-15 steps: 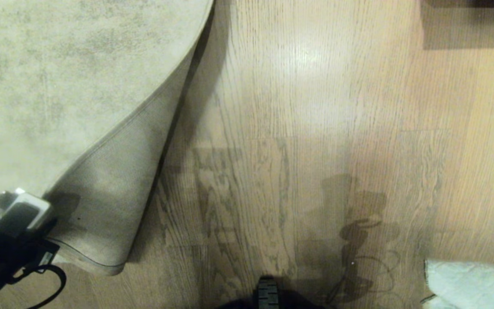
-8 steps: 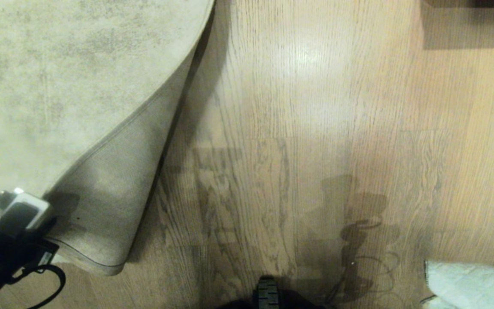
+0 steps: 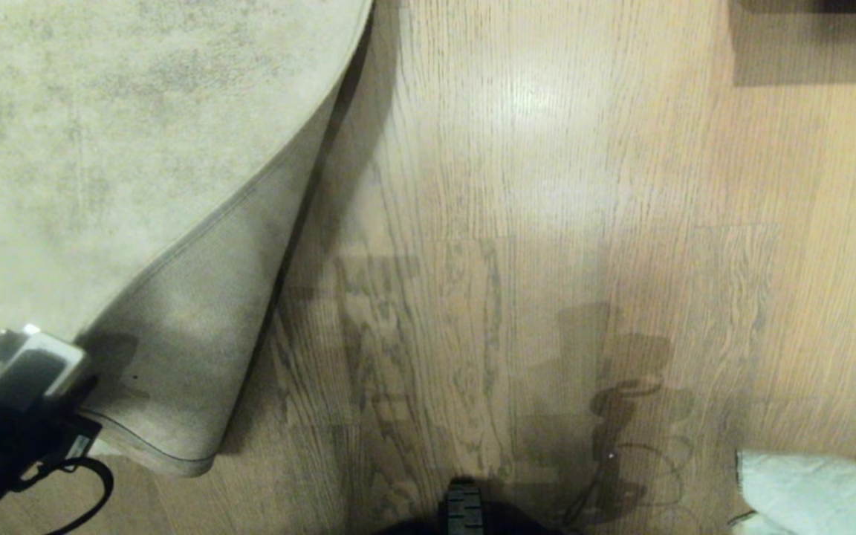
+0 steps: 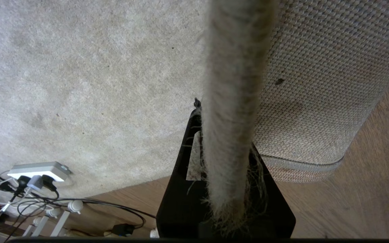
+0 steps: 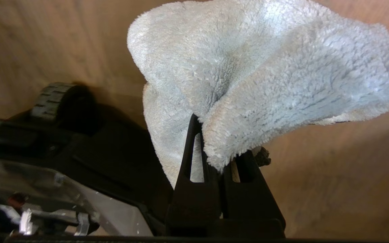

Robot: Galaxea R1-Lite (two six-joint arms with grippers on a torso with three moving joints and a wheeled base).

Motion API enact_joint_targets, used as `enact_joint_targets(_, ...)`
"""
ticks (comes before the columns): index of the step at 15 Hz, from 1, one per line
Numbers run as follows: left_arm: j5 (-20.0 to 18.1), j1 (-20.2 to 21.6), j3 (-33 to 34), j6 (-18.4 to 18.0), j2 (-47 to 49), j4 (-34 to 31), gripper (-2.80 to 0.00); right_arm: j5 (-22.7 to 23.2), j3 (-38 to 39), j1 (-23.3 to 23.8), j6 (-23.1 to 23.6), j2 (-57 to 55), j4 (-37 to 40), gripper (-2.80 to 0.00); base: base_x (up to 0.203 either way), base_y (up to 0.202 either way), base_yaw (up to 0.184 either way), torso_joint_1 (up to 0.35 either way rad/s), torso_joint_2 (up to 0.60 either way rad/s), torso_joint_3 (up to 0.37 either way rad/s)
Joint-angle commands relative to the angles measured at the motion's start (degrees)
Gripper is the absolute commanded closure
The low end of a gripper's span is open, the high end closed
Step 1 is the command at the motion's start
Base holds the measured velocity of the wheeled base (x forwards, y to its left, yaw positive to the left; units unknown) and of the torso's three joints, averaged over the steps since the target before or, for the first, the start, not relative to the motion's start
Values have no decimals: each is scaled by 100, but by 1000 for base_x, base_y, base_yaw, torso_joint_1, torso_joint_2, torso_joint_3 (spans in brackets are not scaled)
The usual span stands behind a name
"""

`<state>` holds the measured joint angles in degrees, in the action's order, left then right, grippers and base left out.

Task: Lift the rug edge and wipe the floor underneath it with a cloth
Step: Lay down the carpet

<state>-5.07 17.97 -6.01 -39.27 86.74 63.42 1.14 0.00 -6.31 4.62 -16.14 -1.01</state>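
Left gripper (image 4: 226,158) sits at the lower left of the head view, fingers (image 4: 187,148) clamped on the rug edge (image 4: 235,101), which runs straight up between them in the left wrist view. Corner of the rug (image 3: 64,148) is peeled up and folded back, woven tan backing (image 3: 190,334) facing up, its curved lower lip just above the floor (image 3: 547,186) at lower left. Bare wood planks fill the centre and right of the head view, with the arm's shadow at lower centre. Right gripper (image 5: 219,162) is off the lower right of the head view; fingers closed on the cloth (image 5: 265,74), pinching a bottom fold so the fluffy pale blue rag fans out above and beyond the fingertips. Cloth pokes into the lower right corner of the head view, well apart from the lifted rug. Left wrist view also shows a power strip (image 4: 39,170) with cables at the rug's border. Robot base wheel (image 3: 465,509) at bottom centre.
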Motion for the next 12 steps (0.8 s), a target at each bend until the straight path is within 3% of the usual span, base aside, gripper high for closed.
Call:
enact_joint_targets(1,-3,5,11,-11,-8,39,0,0,0,419,4,-7,-4,0,0,0,0,0,0,0)
enact_joint_targets(4,-3,5,21,-11,-11,39,0,0,0,794,3,318,-4,0,0,0,0,0,0,0)
enact_joint_targets(8,-3,5,21,-11,-16,39,0,0,0,733,4,565,-1,0,0,0,0,0,0,0)
enact_joint_targets(12,-3,5,21,-11,-14,39,0,3,0,663,-10,1558,1,0,0,0,0,0,0,0)
